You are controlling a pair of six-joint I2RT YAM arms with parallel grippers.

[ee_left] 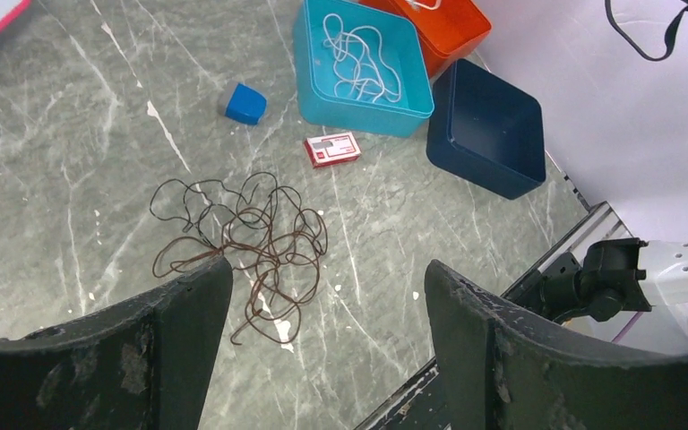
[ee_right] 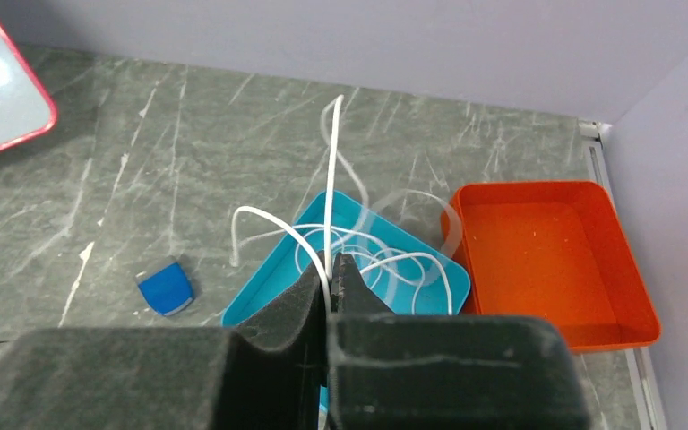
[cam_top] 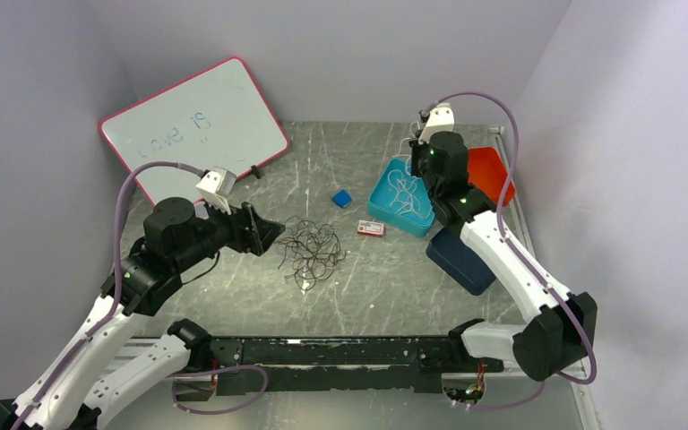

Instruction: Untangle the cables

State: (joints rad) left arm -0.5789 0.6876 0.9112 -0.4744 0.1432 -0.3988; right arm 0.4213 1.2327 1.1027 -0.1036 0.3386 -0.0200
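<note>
The left gripper (ee_left: 327, 278) is hanging over the middle of the table (cam_top: 340, 305) with its jaws standing wide apart and holding nothing. The dark cables (ee_left: 242, 237) are lying in a loose tangle on the table surface just beyond the fingertips. In the left wrist view the near loops are lying beside the left-hand finger (ee_left: 188, 305), and the gap between the jaws is showing mostly bare table. From the top view the tangle is sitting just beside the gripper's tips, apart from them.

The right gripper (ee_right: 330, 269) is hovering above the teal tray (ee_right: 269, 269) near the table's far right corner, its jaws pressed together on a strand of the white cable (ee_right: 333, 161). That strand is rising straight up from between the pads, while the rest is trailing in loops into the teal tray.

An orange tray (ee_right: 546, 260) is sitting against the right edge just beside the teal one, and a dark blue tray (ee_left: 488, 125) is lying nearer along that edge. A blue block (ee_left: 245, 103) and a small red card (ee_left: 332, 150) are resting between the tangle and the teal tray.
</note>
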